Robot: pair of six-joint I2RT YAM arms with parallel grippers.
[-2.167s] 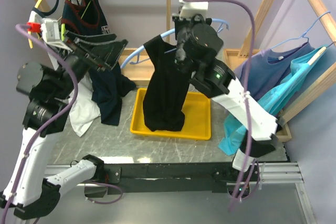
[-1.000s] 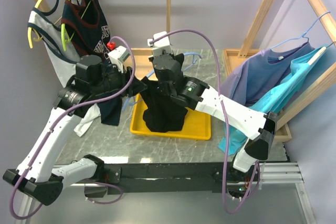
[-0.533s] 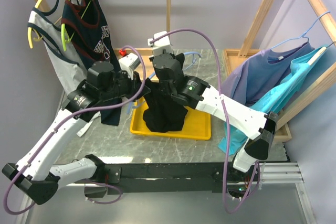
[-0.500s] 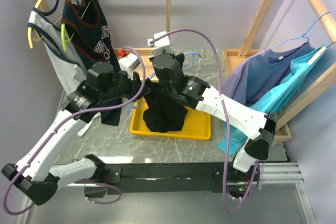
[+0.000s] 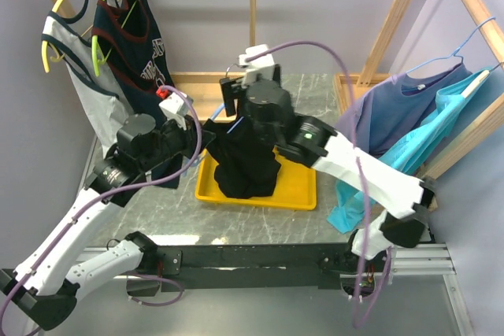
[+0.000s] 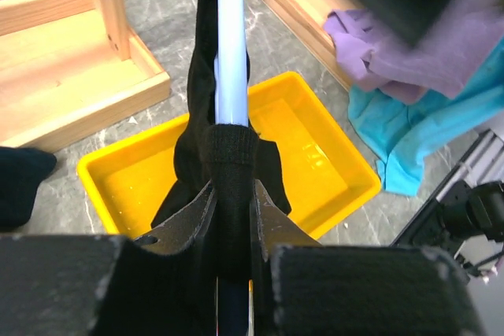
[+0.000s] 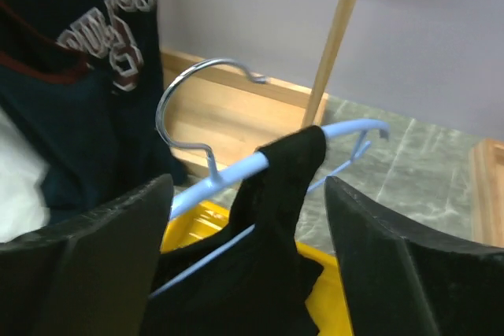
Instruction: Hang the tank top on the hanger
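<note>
The black tank top (image 5: pixel 246 164) hangs bunched over the yellow tray (image 5: pixel 301 188), one strap draped over the light-blue hanger (image 7: pixel 228 172) beside its metal hook (image 7: pixel 185 108). My left gripper (image 6: pixel 232 188) is shut on the other strap (image 6: pixel 231 155) where it wraps the hanger's bar (image 6: pixel 231 53); from above, the left gripper (image 5: pixel 197 133) sits at the top's left shoulder. The right gripper (image 7: pixel 248 185) is open, its fingers (image 7: pixel 118 234) standing wide to either side of the hanger and strap without touching them. It hovers just behind the top (image 5: pixel 232 104).
A wooden rack at the back left carries a navy printed top (image 5: pixel 126 21) and a white-grey top (image 5: pixel 71 76) on yellow-green hangers. Purple (image 5: pixel 398 104) and teal (image 5: pixel 429 143) garments hang on the right rack. A wooden base frame (image 6: pixel 87 84) lies behind the tray.
The right gripper has opened, let go of the hanger and top and moved back to the right. The left gripper has shut on the strap and hanger bar and holds them.
</note>
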